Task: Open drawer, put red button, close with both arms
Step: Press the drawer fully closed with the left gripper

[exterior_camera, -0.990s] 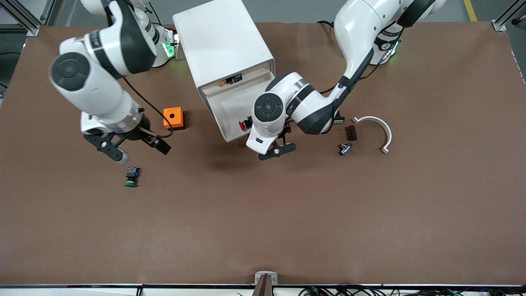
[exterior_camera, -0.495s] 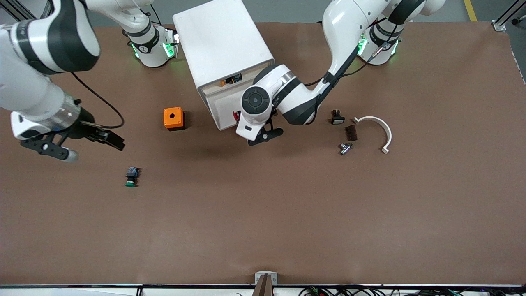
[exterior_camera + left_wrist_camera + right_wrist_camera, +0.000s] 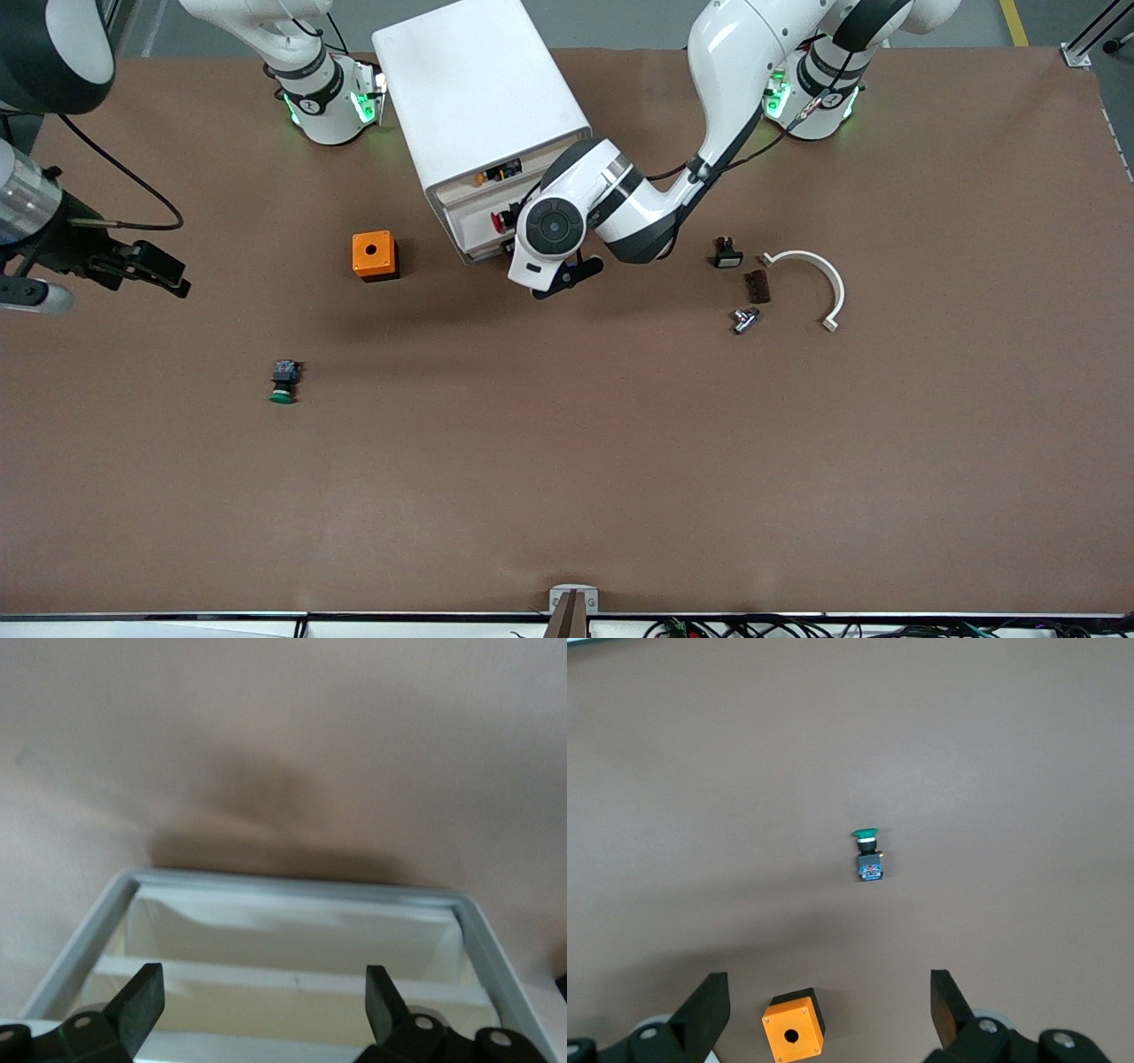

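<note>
The white cabinet (image 3: 478, 89) stands near the arms' bases. Its drawer (image 3: 478, 251) sticks out only a short way, and the red button (image 3: 505, 219) lies inside it, just under the cabinet's edge. My left gripper (image 3: 563, 276) is at the drawer's front, open and holding nothing. In the left wrist view, the open left gripper (image 3: 264, 1005) sits over the drawer's white rim (image 3: 292, 890); the button is hidden there. My right gripper (image 3: 80, 279) hangs open and empty over the table's edge at the right arm's end. It is also open in its own wrist view (image 3: 828, 992).
An orange box (image 3: 374, 255) with a hole sits beside the cabinet, toward the right arm's end. A green button (image 3: 283, 383) lies nearer the camera. Toward the left arm's end lie a small black switch (image 3: 726, 253), a brown piece (image 3: 756, 285), a metal part (image 3: 742, 319) and a white curved clamp (image 3: 819, 275).
The drawer has slid almost fully into the cabinet with the left gripper against its front. The right arm has swung away from the orange box to the table's edge.
</note>
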Controlling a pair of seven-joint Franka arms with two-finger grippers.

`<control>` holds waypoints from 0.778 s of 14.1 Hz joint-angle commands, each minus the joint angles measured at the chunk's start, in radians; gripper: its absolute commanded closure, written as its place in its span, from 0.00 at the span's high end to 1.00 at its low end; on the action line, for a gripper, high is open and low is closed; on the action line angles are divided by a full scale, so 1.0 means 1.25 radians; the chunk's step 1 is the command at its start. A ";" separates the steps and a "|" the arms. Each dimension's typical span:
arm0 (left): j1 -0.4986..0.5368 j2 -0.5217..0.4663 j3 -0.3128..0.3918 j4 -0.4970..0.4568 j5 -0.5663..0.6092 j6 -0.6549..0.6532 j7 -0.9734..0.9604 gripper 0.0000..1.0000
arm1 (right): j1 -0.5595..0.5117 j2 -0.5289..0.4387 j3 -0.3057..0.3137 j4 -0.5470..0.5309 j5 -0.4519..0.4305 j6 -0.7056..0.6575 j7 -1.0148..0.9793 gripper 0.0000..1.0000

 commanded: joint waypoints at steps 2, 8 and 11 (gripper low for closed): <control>-0.003 -0.007 -0.016 -0.017 -0.076 0.006 -0.031 1.00 | -0.015 -0.057 0.015 -0.016 0.000 -0.010 -0.027 1.00; -0.012 -0.007 -0.016 -0.018 -0.103 0.015 -0.031 1.00 | -0.016 -0.058 0.014 0.038 -0.003 -0.051 -0.059 1.00; -0.008 -0.009 -0.016 -0.016 -0.093 0.015 -0.030 1.00 | -0.021 -0.053 0.014 0.089 -0.005 -0.080 -0.056 1.00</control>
